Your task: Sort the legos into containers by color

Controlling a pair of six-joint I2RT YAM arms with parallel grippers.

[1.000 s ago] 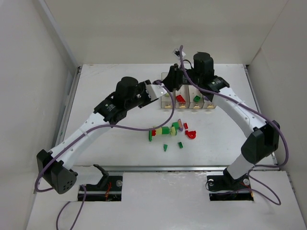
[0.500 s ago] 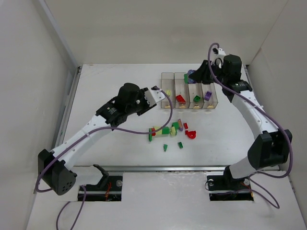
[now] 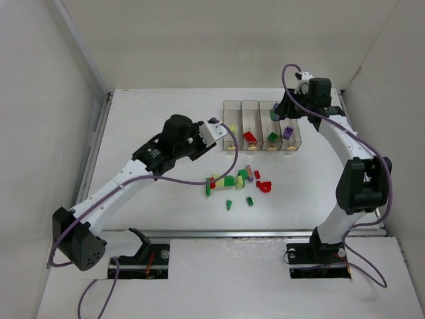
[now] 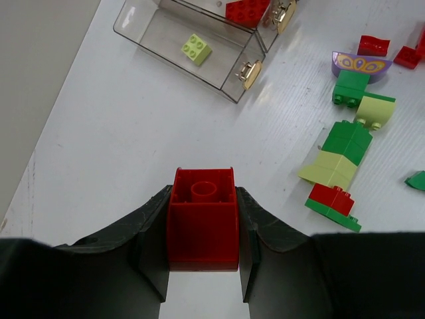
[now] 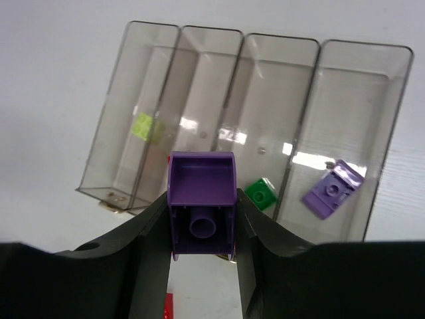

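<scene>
Red brick; purple brick; clear bins; white table.

We note bins: clear plastic, glossy, glare on walls. Clasps: shiny, brass-like metal. Red brick, purple brick: smooth plastic, soft sheen. Table: white, matt, to us faintly grained. Fingers: black, matt.

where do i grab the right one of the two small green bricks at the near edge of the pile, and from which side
Come straight down from above and close across its narrower width. The green brick lies flat on the table, looks slightly longer than wide, and sits apart from the green wedge and the pile, so both long sides seem free.
</scene>
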